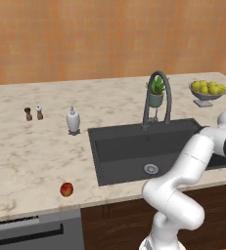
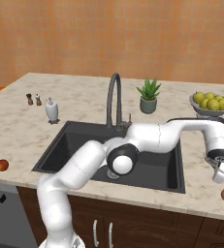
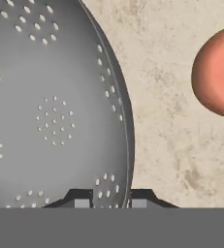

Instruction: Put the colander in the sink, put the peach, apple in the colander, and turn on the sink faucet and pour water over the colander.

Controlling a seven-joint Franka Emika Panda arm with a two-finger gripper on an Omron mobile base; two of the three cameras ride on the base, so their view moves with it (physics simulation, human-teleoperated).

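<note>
Fingers squeezed on the colander rim, one tip inside, one outside | colander sits on the counter, right of the sink | peach lies near the colander, not touching | apple rests far left of the sink

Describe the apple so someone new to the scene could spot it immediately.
Start at the dark sink set into the marble counter. Go left along the counter's front edge, above the grey appliance: the apple sits there alone. It is small, round and red with a yellowish patch, unlike the yellow lemons heaped in the footed dish at the far right.
</note>
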